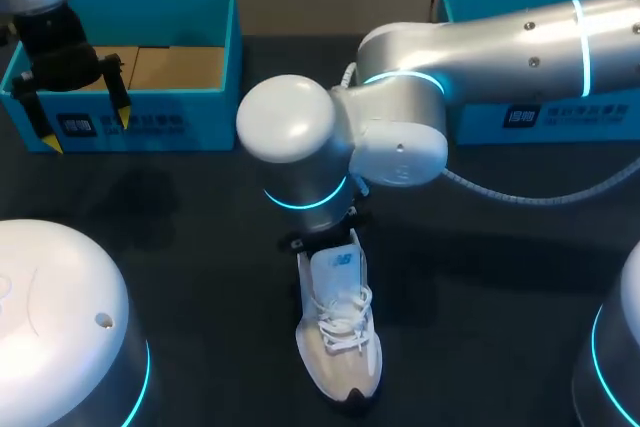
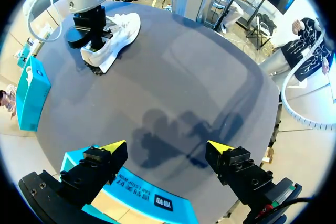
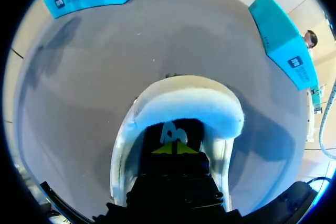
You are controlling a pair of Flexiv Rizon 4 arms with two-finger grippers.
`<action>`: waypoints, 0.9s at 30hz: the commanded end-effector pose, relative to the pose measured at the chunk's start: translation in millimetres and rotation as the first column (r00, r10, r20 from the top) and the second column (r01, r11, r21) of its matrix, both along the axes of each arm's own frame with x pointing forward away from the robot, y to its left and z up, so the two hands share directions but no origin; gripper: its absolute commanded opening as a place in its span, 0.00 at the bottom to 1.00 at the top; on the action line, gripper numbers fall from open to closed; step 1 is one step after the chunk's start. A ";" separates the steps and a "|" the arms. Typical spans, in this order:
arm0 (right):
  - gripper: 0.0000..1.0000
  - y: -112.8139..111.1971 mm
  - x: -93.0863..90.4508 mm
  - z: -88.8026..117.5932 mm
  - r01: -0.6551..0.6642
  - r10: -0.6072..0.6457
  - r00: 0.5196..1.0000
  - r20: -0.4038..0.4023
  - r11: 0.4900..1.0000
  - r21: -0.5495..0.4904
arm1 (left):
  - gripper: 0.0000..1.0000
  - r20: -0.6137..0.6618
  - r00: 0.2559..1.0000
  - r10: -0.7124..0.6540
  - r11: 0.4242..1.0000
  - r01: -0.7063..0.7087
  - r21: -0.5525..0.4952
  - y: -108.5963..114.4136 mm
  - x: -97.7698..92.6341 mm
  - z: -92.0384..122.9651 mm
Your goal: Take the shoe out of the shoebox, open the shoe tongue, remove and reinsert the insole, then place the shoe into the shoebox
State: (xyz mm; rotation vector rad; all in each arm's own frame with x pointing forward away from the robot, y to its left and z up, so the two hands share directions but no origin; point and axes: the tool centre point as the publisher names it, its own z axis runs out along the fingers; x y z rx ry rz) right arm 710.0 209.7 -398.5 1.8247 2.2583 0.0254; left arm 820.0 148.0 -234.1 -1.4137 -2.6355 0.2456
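Observation:
A white laced shoe (image 1: 340, 347) stands on the dark table, toe toward the front edge. My right arm (image 1: 400, 137) reaches to the middle, its wrist over the heel. In the right wrist view my right gripper (image 3: 173, 148) is shut, its yellow tips together deep in the shoe's opening, on the dark insole (image 3: 169, 131) behind the padded heel collar (image 3: 184, 106). Whether it pinches the insole I cannot tell. My left gripper (image 1: 85, 127) hangs open and empty over the front wall of the open blue shoebox (image 1: 150, 122), far from the shoe (image 2: 113, 38).
Another blue box (image 1: 540, 117) lies at the back right, partly behind my right arm. A grey cable (image 1: 520, 192) trails from that arm over the table. Bare dark tabletop (image 1: 180, 237) spreads between the shoebox and the shoe.

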 end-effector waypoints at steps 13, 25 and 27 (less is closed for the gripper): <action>0.00 -8.3 -10.4 57.5 -0.014 0.015 1.000 -0.014 0.999 0.046 | 1.00 0.003 1.000 -0.001 1.000 0.001 0.002 0.3 -1.2 0.6; 0.00 -7.6 -16.1 52.1 -0.033 0.052 0.976 -0.212 0.995 0.094 | 1.00 0.003 1.000 -0.001 1.000 0.001 0.002 0.3 -1.2 0.6; 0.00 -5.5 -19.1 51.8 -0.027 0.045 0.975 -0.216 0.996 0.086 | 1.00 0.003 1.000 -0.001 1.000 0.001 0.002 0.3 -1.2 0.6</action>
